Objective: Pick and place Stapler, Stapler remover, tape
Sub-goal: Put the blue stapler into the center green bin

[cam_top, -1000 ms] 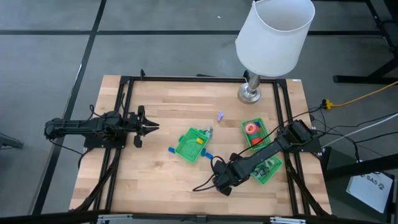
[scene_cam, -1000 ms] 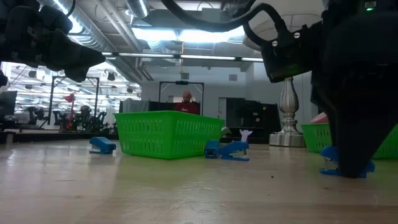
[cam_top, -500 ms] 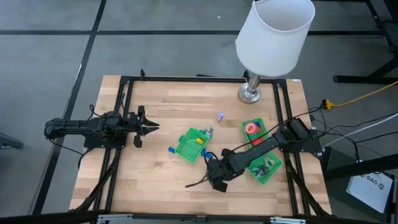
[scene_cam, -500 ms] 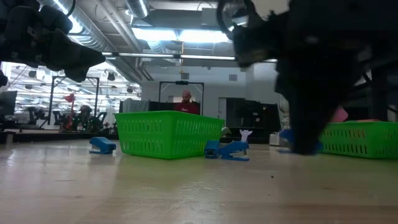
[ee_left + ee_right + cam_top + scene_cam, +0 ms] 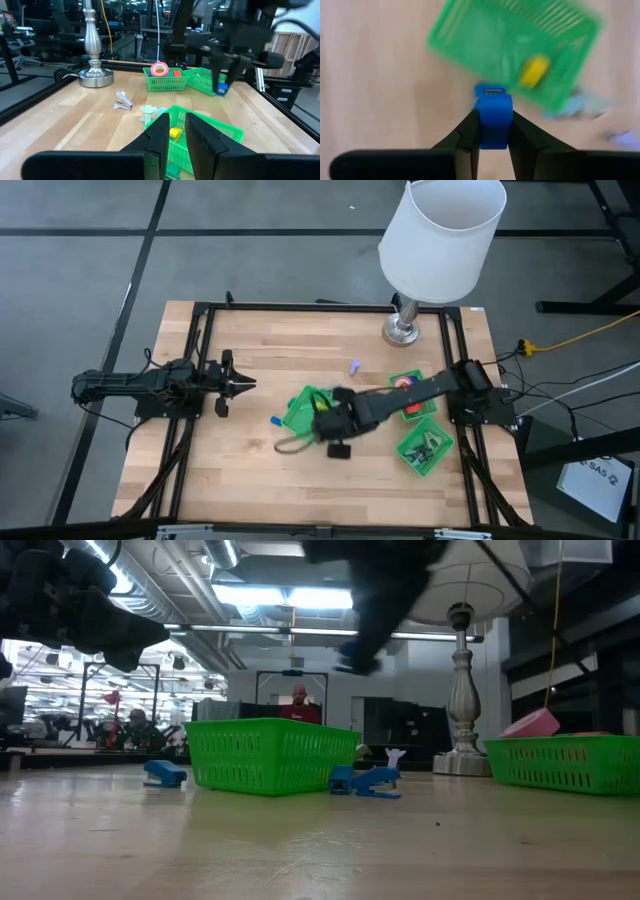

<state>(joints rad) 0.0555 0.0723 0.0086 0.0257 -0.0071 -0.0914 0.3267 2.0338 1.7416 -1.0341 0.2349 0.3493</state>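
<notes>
Wooden bench [image 5: 250,480], seen from above, near edge to far.

Right gripper [image 5: 494,131]: raised above the bench near its centre, just at the near edge of the middle green basket [image 5: 305,412]; jaws closed on a small blue stapler [image 5: 494,120], gripped by its sides. In the right wrist view the basket lies just beyond the stapler, with a yellow block [image 5: 534,71] inside.

Left gripper [image 5: 243,385]: at 9 o'clock on the bench, off the surface, pointing toward the centre; jaws narrow, nothing between them.

Second blue stapler [image 5: 375,781]: on the bench beside the middle basket. Third blue stapler [image 5: 163,773]: on the bench at the basket's other side.

Two more green baskets at 3 o'clock. The farther one [image 5: 165,81] holds a red-and-pink tape roll [image 5: 159,69].

Pale staple remover [image 5: 354,366]: loose on the bench toward 1 o'clock.

Lamp [image 5: 441,240]: base at the far edge, 1 o'clock.
</notes>
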